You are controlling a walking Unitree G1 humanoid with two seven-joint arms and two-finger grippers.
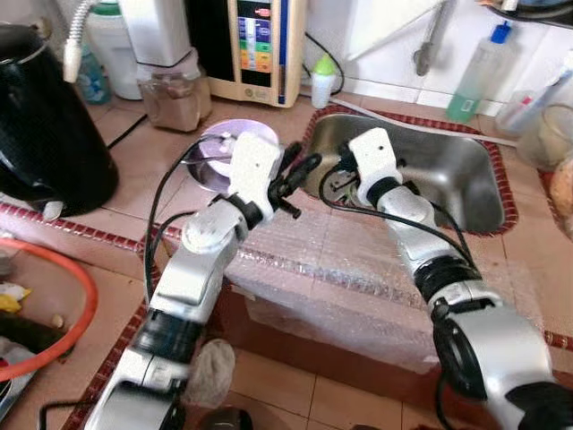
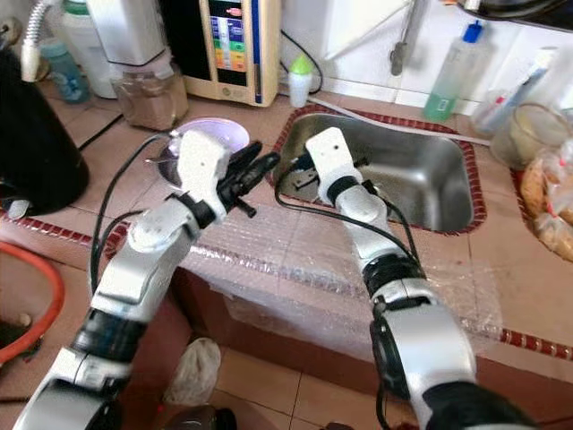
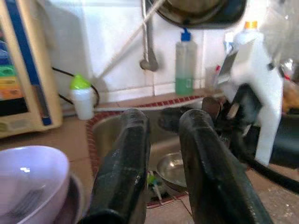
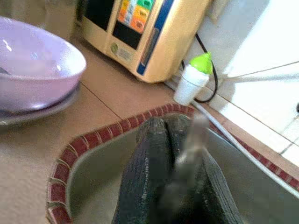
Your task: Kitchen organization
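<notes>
Tiled counter with a sunken sink

We see a terracotta-tiled counter [image 1: 152, 152] carrying a black kettle [image 1: 40, 125], a lilac bowl [image 2: 210, 139] on a plate, a cream appliance [image 1: 260, 49] and a green-capped bottle [image 1: 323, 79].

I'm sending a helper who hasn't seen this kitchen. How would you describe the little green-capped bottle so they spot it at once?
Start at the steel sink set in the tiled counter. At its back left corner, beside the cream appliance with coloured buttons, stands the small bottle. It is squat and white with a lime-green cap, unlike the tall clear bottle with a blue cap further right.
</notes>
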